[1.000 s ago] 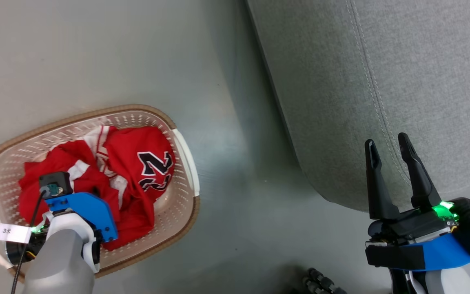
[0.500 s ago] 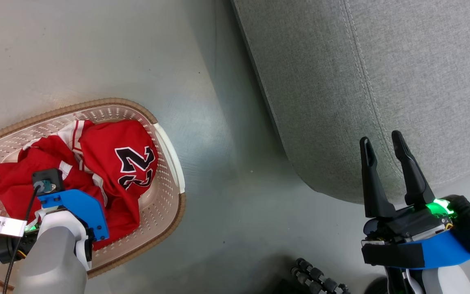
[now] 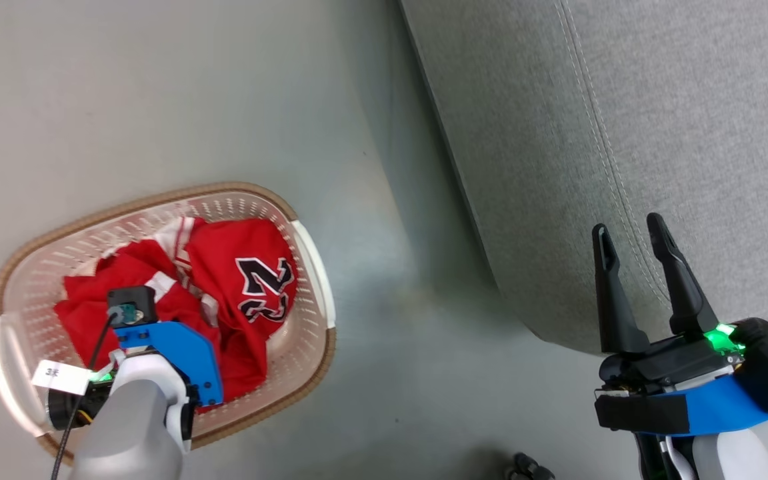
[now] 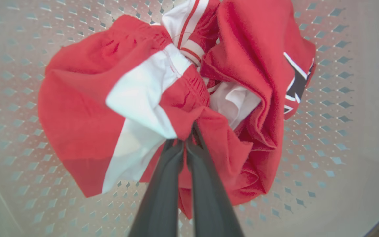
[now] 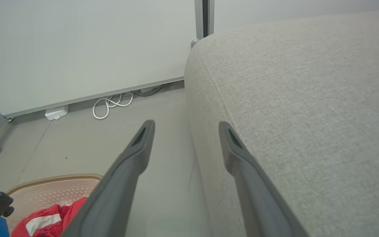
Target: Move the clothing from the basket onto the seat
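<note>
grey, smooth floor runs under the whole scene and meets a pale wall at the far side of the room. the seat, a light-grey fabric couch with a stitched seam, takes up the right of the head view, its rounded corner well apart from the basket, which stands on the floor to the robot's left. the clothing lies heaped inside the basket, red folds with white panels and striped trim, a black-and-white numeral facing up on the side nearest the couch. a white cable lies looped on the floor at the foot of the wall.

against the picture of half a second ago, the head camera has swung: basket and couch both sit further right in its view, and the basket's full outline shows. the heap keeps the same shape, and the left wrist stands at the same spot over it.

the left arm reaches down into the basket, pale forearm and blue wrist bracket over the near part of the heap. in its wrist view the left gripper is clenched on a gathered fold of the clothing, fingers pressed close together with red and white cloth bunched around their tips, above the perforated basket bottom. the right gripper hangs at the lower right by the couch's corner, fingers pointing up the head view, spread apart and holding nothing.
</note>
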